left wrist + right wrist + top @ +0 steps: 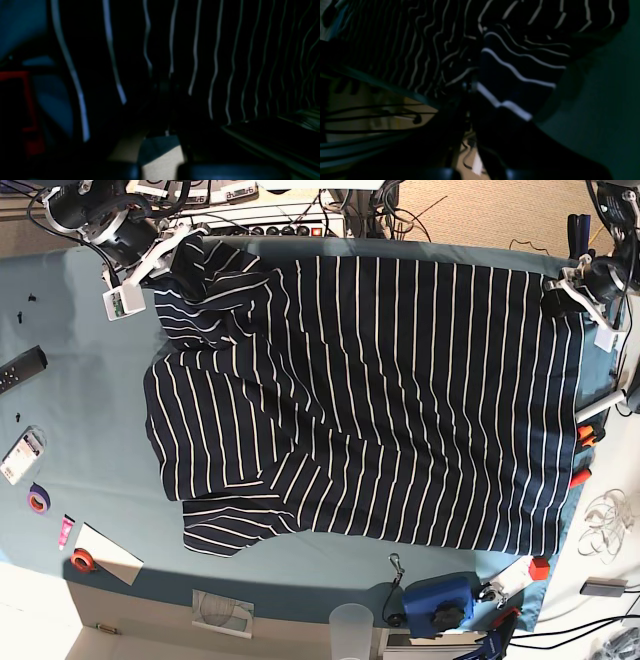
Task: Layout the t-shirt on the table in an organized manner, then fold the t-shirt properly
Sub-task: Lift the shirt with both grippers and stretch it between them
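both grippers pinch the dark navy white-striped fabric t-shirt [380, 400] on the teal cloth-covered table [90, 380]: left gripper [556, 296] clamps a hem corner, right gripper [183, 248] a sleeve.

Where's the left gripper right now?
In the base view the left gripper is at the far right, shut on the t-shirt at its top right corner near the table's back edge.

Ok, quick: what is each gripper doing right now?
Left gripper: shut on the t-shirt, at its far corner by the hem.
Right gripper: shut on the t-shirt, at the bunched sleeve end.
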Robot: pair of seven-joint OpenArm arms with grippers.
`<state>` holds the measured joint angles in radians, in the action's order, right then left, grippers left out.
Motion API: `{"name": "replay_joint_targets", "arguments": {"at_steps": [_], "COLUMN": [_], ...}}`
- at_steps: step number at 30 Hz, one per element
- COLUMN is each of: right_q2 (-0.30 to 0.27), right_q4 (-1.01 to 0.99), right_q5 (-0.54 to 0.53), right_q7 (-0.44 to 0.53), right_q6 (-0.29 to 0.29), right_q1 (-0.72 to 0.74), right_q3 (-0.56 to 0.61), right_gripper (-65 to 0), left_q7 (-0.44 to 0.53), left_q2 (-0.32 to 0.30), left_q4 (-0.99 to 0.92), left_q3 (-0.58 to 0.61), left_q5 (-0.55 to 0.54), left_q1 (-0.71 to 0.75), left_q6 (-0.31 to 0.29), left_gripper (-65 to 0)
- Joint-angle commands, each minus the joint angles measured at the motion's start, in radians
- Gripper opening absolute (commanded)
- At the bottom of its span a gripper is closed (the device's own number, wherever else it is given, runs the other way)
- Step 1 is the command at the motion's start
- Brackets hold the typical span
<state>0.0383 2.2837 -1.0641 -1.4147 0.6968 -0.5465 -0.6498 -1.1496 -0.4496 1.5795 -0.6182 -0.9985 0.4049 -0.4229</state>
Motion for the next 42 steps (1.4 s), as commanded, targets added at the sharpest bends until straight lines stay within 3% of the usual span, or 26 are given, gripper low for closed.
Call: {"name": "replay_joint_targets", "arguments": {"at_steps": [1, 7, 11, 17, 23, 36, 38, 42], "right_q2": [-0.005, -0.005, -0.005, -0.005, -0.005, 0.001, 0.009, 0.028], "right_q4": [0.016, 0.016, 0.016, 0.016, 0.016, 0.012, 0.012, 0.024], "right_q5": [-0.056, -0.163, -0.163, -0.163, -0.163, -0.069, -0.096, -0.272], "right_q7": [0.018, 0.018, 0.018, 0.018, 0.047, 0.075, 0.051, 0.018], "right_q6": [0.001, 0.001, 0.001, 0.001, 0.001, 0.001, 0.001, 0.001], "right_q1": [-0.005, -0.004, -0.005, -0.004, 0.034, 0.077, 0.046, -0.036], "right_q3": [-0.005, -0.005, -0.005, -0.020, -0.128, -0.167, -0.167, -0.171], "right_gripper": [-65.0, -65.0, -65.0, -65.0, -65.0, -65.0, -65.0, -65.0], "left_q7": [-0.090, -0.136, -0.167, -0.162, -0.163, -0.122, -0.126, -0.128], "left_q2": [0.000, 0.000, 0.000, -0.003, -0.007, -0.091, -0.103, -0.119], "left_q4": [0.002, 0.029, 0.029, 0.029, 0.029, 0.029, 0.029, 0.029], "left_q3": [-0.022, -0.206, -0.253, -0.253, -0.253, -0.253, -0.253, -0.253], "left_q5": [-0.027, -0.298, -0.367, -0.399, -0.398, -0.296, -0.296, -0.296], "left_q1": [0.024, 0.024, 0.024, 0.004, -0.077, -0.154, -0.153, -0.153], "left_q6": [-0.009, -0.143, -0.148, -0.179, -0.181, -0.150, -0.151, -0.150], "left_gripper": [-65.0, -65.0, -65.0, -65.0, -65.0, -65.0, -65.0, -65.0]}}
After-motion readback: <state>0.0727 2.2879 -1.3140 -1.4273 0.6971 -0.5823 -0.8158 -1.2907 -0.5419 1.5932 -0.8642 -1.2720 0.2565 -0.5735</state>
